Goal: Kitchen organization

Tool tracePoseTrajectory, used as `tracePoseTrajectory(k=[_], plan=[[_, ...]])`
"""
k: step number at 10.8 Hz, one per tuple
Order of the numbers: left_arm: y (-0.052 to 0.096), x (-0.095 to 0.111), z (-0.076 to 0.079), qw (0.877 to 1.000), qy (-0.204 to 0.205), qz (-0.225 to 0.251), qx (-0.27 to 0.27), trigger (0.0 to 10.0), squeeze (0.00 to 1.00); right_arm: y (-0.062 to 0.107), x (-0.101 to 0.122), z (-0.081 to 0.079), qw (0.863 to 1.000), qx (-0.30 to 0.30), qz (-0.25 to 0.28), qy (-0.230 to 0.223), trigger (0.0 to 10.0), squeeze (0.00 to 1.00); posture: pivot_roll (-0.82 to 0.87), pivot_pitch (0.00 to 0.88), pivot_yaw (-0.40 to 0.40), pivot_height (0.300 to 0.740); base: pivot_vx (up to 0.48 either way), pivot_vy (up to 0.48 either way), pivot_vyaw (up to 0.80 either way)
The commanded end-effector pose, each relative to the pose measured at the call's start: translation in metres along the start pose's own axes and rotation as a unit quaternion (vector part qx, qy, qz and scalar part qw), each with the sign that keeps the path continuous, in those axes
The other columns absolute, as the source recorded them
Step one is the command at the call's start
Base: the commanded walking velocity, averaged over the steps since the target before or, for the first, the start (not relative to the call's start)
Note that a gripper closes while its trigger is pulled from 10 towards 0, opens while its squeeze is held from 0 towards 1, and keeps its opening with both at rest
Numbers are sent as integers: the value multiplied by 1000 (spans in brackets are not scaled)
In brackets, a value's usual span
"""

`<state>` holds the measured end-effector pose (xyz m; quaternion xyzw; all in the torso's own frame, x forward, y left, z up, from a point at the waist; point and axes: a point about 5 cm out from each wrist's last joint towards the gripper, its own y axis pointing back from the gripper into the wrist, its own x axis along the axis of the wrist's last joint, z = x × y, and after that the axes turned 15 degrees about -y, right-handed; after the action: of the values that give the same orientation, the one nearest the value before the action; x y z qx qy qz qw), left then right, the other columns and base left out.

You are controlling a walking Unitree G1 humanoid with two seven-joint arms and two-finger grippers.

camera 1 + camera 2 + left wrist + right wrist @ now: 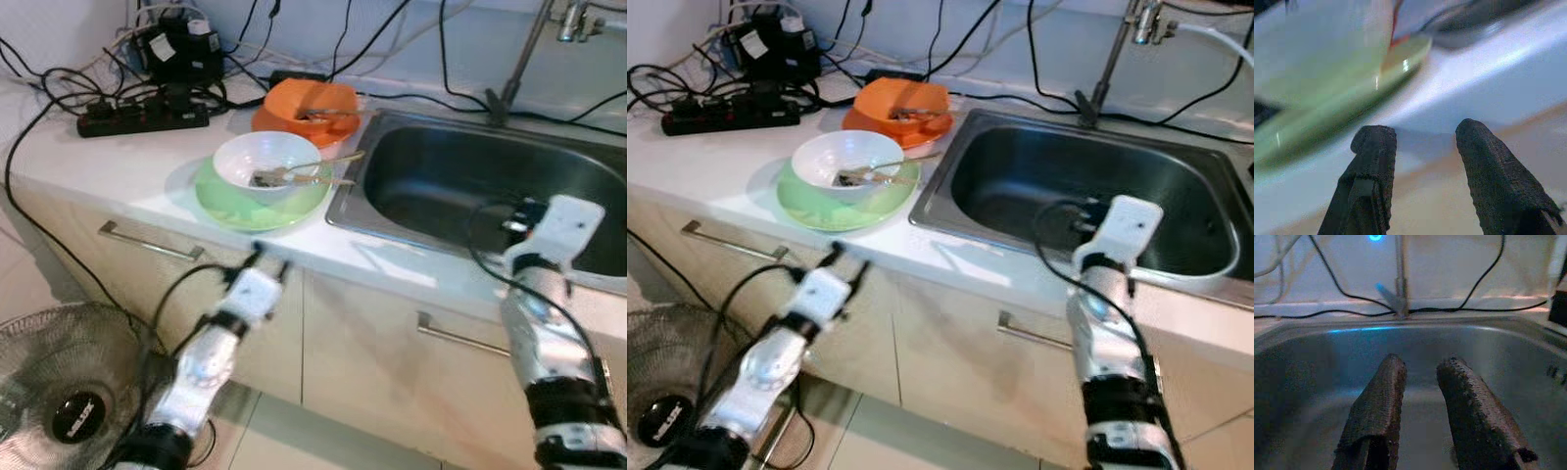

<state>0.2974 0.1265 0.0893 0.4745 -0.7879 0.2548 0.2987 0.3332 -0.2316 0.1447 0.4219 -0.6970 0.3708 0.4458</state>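
At the near edge of the counter, we found the left gripper raised just below the worktop lip, its fingers spread moderately with nothing between them. The dishes lay directly beyond and above it: a white bowl seated on a green plate, with a fork resting across the bowl, its handle running rightward toward the sink. A second stack, an orange bowl on an orange plate, stood farther back, a little short of the sink's left rim.

We judged the left arm clearly the nearer to the green plate; the plate's near rim sat just beyond the fingertips in the left wrist view, so the approach would run forward and up over the counter edge.

The right gripper was over the sink's near rim, pointing into the basin, its fingers narrowly parted and empty. It stood well apart from both stacks.

On the floor at near left, a fan carried a label on its hub, which read MILUX. A power strip at far left showed no legible marking.
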Motion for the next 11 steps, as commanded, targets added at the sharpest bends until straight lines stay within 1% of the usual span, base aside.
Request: tracePoseTrajectory(k=[1,2,3,4,5,6,7,9,11], plan=[[-5,17,0,999,-15,34,-15,10000,0,-5,2,-9,1000,12,-3,-14,10000,0,162,19,-16,740,0,0,0],[-10,30,-1,998,-21,61,-21,10000,0,-8,3,-14,999,19,-7,-26,10000,0,162,17,-16,740,0,0,0],[-17,47,-5,995,-28,92,-25,10000,0,-11,6,-29,998,48,-5,-30,10000,0,160,17,-15,740,0,0,0],[-21,57,-8,994,-31,106,-24,10000,0,-14,8,-39,997,66,-6,-32,10000,0,161,21,-16,740,0,0,0],[-25,65,-12,993,-31,115,-19,10000,0,-19,10,-50,996,82,-9,-32,10000,0,161,24,-16,740,0,0,0],[-26,68,-14,992,-34,117,-17,10000,0,-21,11,-57,995,87,-9,-41,10000,0,169,23,-21,740,0,0,0],[-26,71,-17,992,-46,119,-12,10000,0,-22,10,-65,994,97,-10,-45,10000,0,178,21,-27,740,0,0,0],[-23,79,-25,990,-57,127,0,10000,0,-19,5,-71,993,100,-17,-55,10000,0,188,16,-30,740,0,0,0],[-14,77,-28,991,-67,119,3,10000,0,-17,0,-71,993,99,-23,-56,10000,0,195,12,-32,740,0,0,0]])
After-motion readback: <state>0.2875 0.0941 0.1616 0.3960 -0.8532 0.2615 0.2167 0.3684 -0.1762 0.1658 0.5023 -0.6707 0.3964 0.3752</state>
